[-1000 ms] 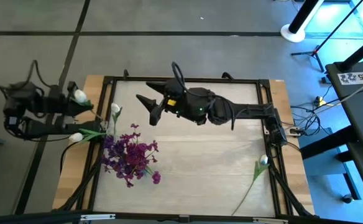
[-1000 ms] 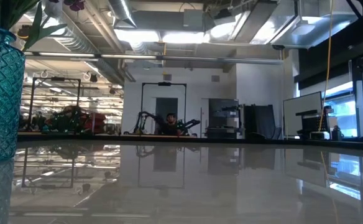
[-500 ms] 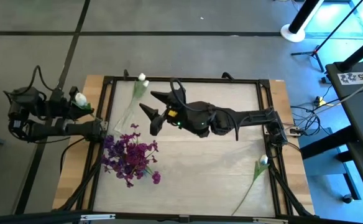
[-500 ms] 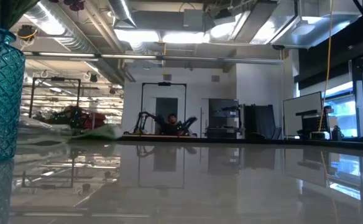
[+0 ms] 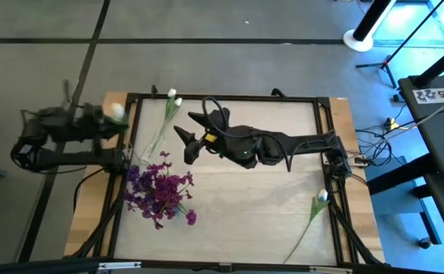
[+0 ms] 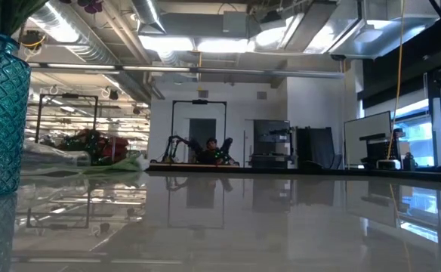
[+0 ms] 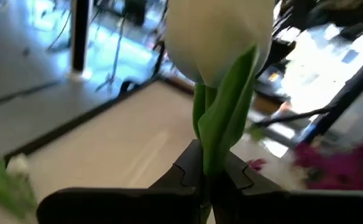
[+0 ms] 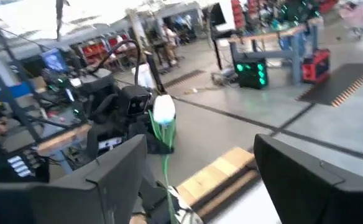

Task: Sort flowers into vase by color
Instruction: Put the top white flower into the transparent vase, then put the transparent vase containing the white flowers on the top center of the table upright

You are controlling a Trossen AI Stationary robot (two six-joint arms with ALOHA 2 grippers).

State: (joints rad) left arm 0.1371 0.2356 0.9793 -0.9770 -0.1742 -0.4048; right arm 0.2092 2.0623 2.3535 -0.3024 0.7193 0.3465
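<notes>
The left gripper point(image 7: 206, 186) is pinching a white tulip-like bud point(image 7: 219, 37) by its thin green stem. The right gripper point(image 5: 191, 133) is hanging open and empty. That thin stem could be slipping or swivelling in the pinch.

I see a white lamp post point(image 5: 368, 27) far right, cables point(image 5: 374, 141) right of the table point(image 5: 245, 205), and workshop benches point(image 6: 92, 143) beyond.

The pale wooden bench point(image 5: 252, 198) carries a black frame point(image 5: 229, 98) around its edges. A teal glass vase point(image 6: 0, 113) of purple blooms point(image 5: 158, 190) stands at its left side. White-budded stems point(image 5: 163, 122) lie at the far left, and another white bud stem point(image 5: 313, 209) lies near the right edge.
</notes>
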